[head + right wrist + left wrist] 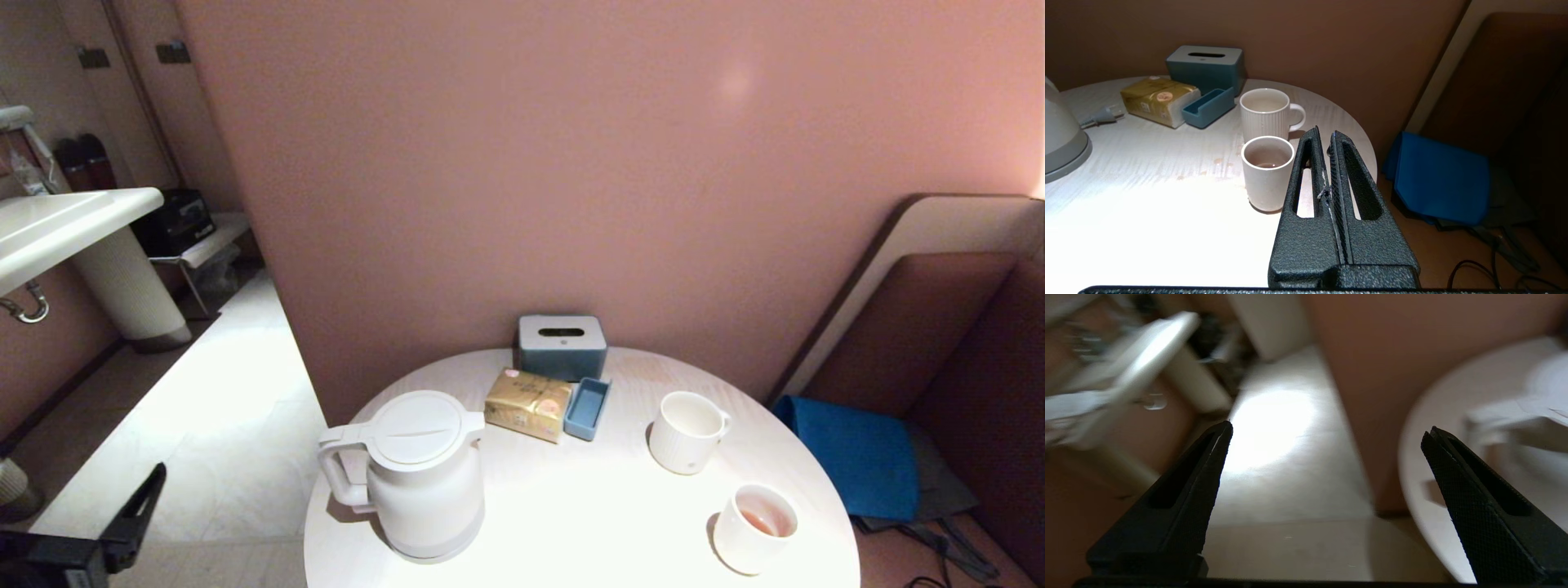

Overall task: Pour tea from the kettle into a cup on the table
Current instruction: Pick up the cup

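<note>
The white kettle (420, 478) stands upright with its lid on at the near left of the round table (571, 506), its handle toward the table's left edge. The small plain cup (755, 527) sits near the front right edge with a little amber tea (761, 523) in its bottom. My left gripper (1329, 428) hangs open and empty over the floor, left of the table and clear of the kettle (1527, 412). My right gripper (1326, 132) is shut on nothing, just beside the cup (1267, 175) at the table's right edge.
A ribbed white mug (688, 430) stands behind the cup. A grey-blue tissue box (562, 345), a gold packet (527, 404) and a small blue tray (588, 407) sit at the back by the wall. A blue bag (857, 457) lies right of the table, and a washbasin (65, 220) is at the far left.
</note>
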Motion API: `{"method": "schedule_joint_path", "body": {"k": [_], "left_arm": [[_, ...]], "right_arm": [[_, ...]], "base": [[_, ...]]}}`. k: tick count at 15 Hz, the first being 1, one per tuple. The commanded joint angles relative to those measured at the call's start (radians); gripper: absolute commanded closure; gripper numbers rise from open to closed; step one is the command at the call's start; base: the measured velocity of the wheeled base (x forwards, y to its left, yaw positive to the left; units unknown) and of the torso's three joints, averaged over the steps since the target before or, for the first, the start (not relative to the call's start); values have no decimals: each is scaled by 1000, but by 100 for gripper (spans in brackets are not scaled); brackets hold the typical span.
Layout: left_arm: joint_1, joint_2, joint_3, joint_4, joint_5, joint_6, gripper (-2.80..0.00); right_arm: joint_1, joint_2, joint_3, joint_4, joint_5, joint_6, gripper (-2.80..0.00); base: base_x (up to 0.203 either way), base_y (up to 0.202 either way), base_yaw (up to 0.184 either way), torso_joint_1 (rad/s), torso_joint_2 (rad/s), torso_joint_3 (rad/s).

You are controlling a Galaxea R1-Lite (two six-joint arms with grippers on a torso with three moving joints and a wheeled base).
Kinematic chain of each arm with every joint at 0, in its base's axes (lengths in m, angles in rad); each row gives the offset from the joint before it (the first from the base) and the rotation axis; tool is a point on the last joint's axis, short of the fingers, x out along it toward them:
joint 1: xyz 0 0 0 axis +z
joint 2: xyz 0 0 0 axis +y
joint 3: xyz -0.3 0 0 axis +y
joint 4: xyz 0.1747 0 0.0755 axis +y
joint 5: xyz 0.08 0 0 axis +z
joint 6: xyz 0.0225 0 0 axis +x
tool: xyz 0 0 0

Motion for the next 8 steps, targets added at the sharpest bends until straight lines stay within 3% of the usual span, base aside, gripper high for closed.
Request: {"method": "schedule_joint_path", "body": {"k": [1, 3, 7, 8], "left_arm": [[88, -264, -94, 270, 15, 24, -280], [214, -355, -168, 393, 27, 46, -280], [410, -469, -200, 468, 24, 60, -280], [433, -513, -200, 489, -12, 63, -280]], "right_arm": [[0, 1, 0, -1, 0, -1, 0], [0, 1, 0, 0, 0, -1, 0], [0, 1, 0, -1, 0, -1, 0], [0, 1, 0, 0, 0, -1, 0]], "base": [[0, 0, 0, 0, 0, 0], [0, 0, 0, 0, 0, 0], [0, 0, 0, 0, 0, 0], [0, 0, 0, 0, 0, 0]]}}
